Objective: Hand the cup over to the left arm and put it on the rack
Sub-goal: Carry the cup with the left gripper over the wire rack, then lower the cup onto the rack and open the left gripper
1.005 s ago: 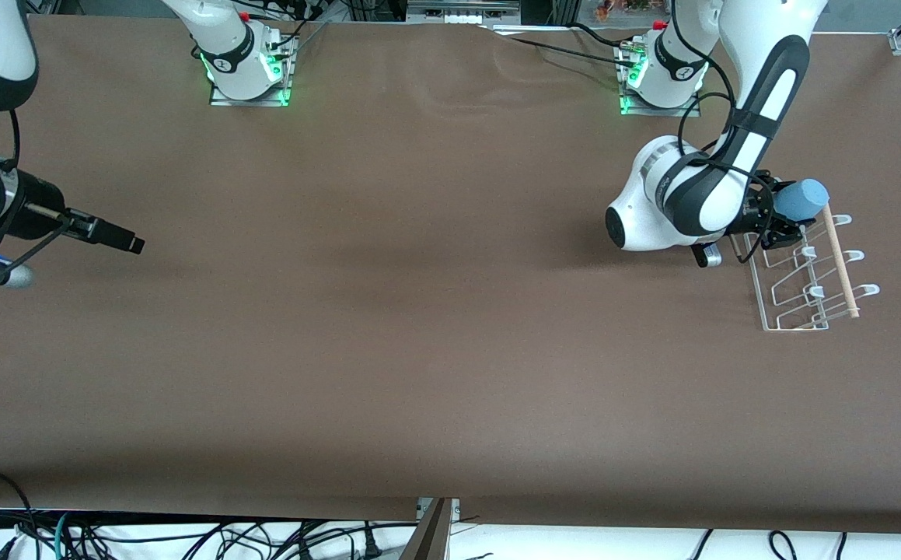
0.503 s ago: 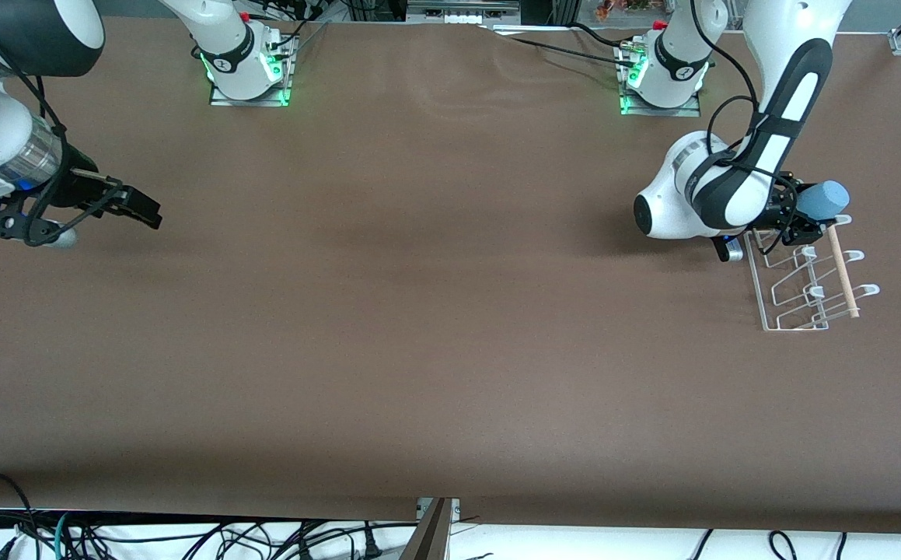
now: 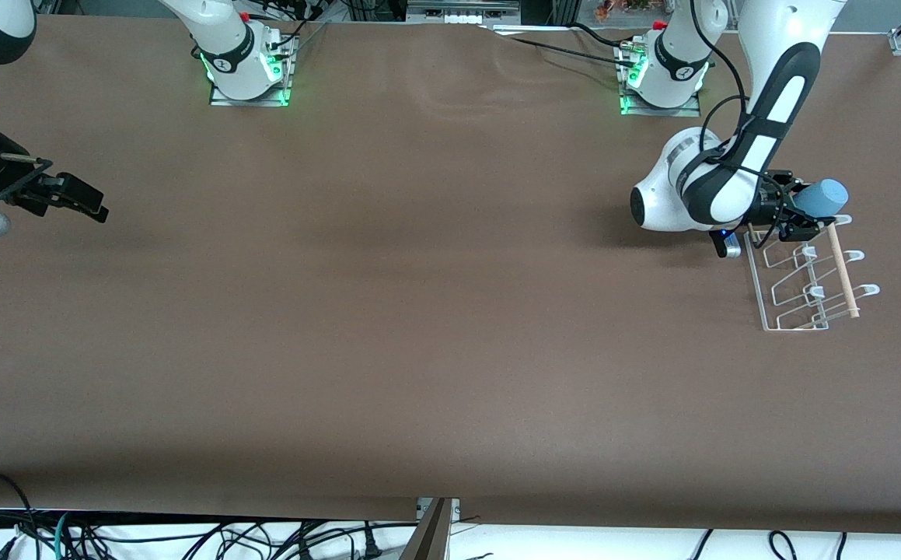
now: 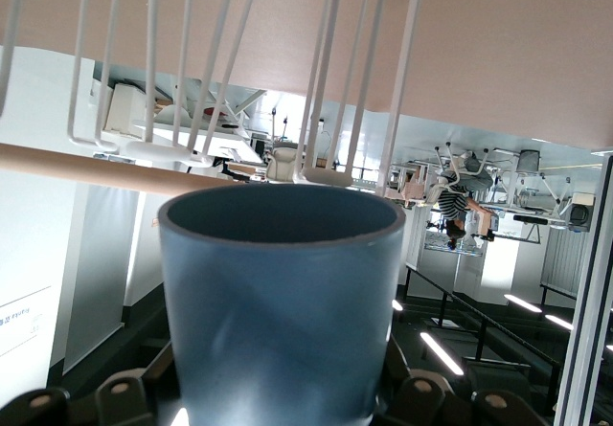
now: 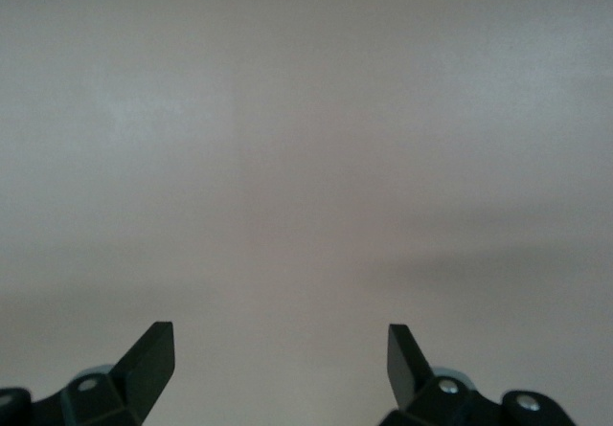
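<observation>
The light-blue cup [image 3: 822, 197] is upside down in my left gripper [image 3: 801, 211], which is shut on it, over the end of the white wire rack [image 3: 800, 280] nearest the left arm's base. In the left wrist view the cup [image 4: 283, 302] fills the lower middle, with the rack's prongs [image 4: 330, 72] and wooden dowel [image 4: 86, 166] close to its rim. My right gripper [image 3: 81, 199] is open and empty, above the table at the right arm's end; its fingers [image 5: 150, 357] stand wide apart in the right wrist view.
The brown table [image 3: 419, 311] spreads between the arms. The two arm bases [image 3: 248, 66] stand at the edge farthest from the front camera. Cables hang at the near edge.
My right gripper has pulled back toward the right arm's end of the table. My left gripper with the cup has shifted slightly toward the rack and then held almost still.
</observation>
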Tool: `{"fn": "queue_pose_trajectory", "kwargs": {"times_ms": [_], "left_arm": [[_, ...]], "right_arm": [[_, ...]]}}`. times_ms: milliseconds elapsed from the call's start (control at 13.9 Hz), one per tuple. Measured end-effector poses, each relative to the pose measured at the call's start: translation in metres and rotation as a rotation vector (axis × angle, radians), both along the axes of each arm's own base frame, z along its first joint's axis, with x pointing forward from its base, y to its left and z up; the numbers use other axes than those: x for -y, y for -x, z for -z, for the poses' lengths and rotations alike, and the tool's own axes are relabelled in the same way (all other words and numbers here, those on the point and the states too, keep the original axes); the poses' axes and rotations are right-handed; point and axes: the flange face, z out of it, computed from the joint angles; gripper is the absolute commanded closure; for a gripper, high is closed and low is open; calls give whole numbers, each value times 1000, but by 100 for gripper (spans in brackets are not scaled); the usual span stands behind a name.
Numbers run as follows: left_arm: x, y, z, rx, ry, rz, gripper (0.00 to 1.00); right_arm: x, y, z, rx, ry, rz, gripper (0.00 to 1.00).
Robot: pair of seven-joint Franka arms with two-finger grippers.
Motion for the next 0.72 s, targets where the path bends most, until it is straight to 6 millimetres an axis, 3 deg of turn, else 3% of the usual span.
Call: {"fn": "queue_pose_trajectory", "kwargs": {"times_ms": [287,574,718], "left_arm": [[0,1,0,1,-1,-1,100],[-3,2,1,-2,-4,-5,100],[-8,2,1,-3,-12,-3,100]], "right_arm": [[-11,3,-5,-21,-2,-53,1],[-76,13,-3,-70,1,-172,1],[-83,15,-6,-82,2,-188,1]]}}
